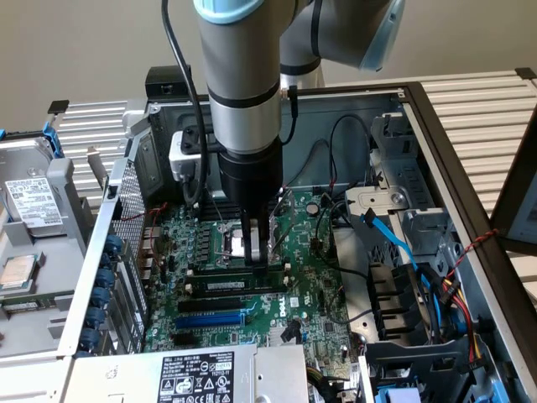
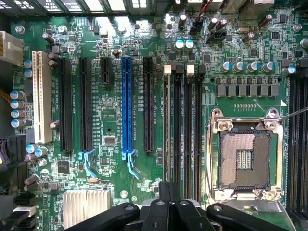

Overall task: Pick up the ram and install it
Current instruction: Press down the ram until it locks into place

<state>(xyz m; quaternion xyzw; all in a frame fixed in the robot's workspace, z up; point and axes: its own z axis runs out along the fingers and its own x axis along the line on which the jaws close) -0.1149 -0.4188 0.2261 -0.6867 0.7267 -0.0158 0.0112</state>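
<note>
Right, the ram (image 1: 225, 285) stands upright and lengthwise in one of the black memory slots (image 1: 235, 270) on the green motherboard (image 1: 310, 294), its white label on the side facing the exterior camera, just in front of the arm's tool in the exterior view. Whether it is fully seated I cannot tell. In the wrist view the ram (image 2: 167, 130) runs edge-on among the memory slots (image 2: 187, 130), between the blue expansion slot (image 2: 127, 103) and the CPU socket (image 2: 244, 156).

And the gripper (image 1: 254, 250) hangs straight down over the board, jaws together with nothing between them, tips just above the slots beside the socket. From the wrist, the gripper (image 2: 169, 192) has its black fingers (image 2: 163, 192) pressed shut against each other.

Around all that: the open computer case (image 1: 419, 109), a blue cable (image 1: 394, 239) at the exterior view's right, and the power supply (image 1: 193, 374) with its black label at the near edge.
</note>
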